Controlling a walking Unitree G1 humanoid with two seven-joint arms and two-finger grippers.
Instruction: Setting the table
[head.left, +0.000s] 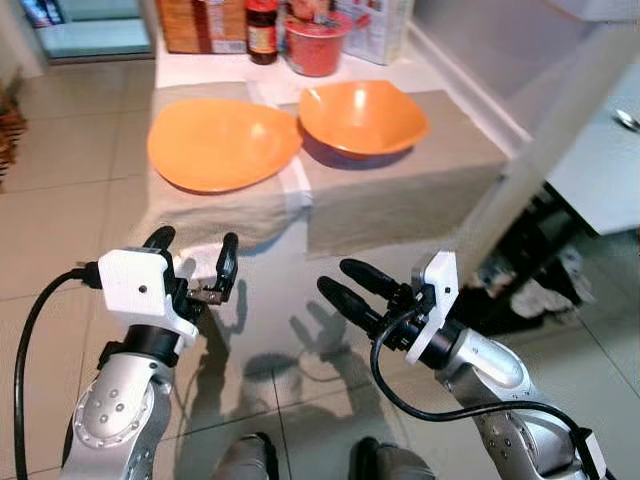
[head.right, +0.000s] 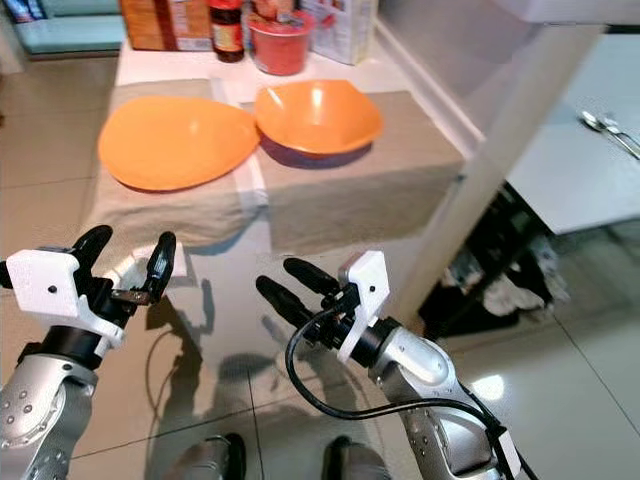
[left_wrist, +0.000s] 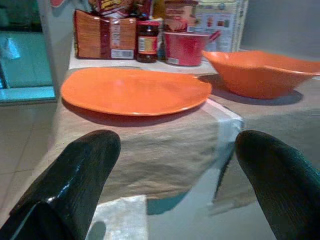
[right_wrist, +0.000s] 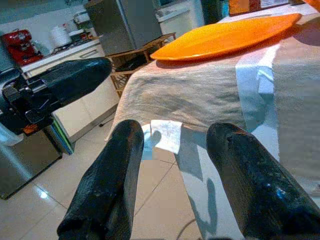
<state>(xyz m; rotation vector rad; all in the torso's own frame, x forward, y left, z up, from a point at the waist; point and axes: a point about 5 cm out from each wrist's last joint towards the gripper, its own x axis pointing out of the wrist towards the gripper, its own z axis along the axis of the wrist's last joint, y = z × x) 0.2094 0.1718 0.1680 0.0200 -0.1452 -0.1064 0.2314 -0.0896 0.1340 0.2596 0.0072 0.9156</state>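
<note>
White table (head.left: 330, 290), tiled floor (head.left: 70, 200) around it. Two beige placemats (head.left: 420, 190) side by side on near part; the near edges of both droop over table edge in left wrist view.

Orange plate (head.left: 222, 143) on left mat, flat. Orange bowl (head.left: 362, 118) on right mat, just beside plate, rims nearly touching. Bowl casts dark shadow on mat under its near side.

Behind them, far edge: red cup (head.left: 314, 44), dark jar w/ red lid (head.left: 262, 30), brown packet (head.left: 203, 25), printed carton (head.left: 378, 28). All upright, close together.

Left gripper (head.left: 192, 258) near-left off the table's near edge, pointed toward plate, well short of it. Fingers wide apart, nothing between them.

Right gripper (head.left: 350, 284) near-right, angled toward left gripper, also short of mats. Fingers parted, empty. Black cable (head.left: 420, 405) loops from its wrist.

White counter (head.left: 610, 165) at right w/ a spoon (head.right: 608, 126) on it. White post (head.left: 560, 140) runs diagonally between table and counter.

Robot's feet (head.left: 320, 460) at bottom edge; shadows of both arms below them.
</note>
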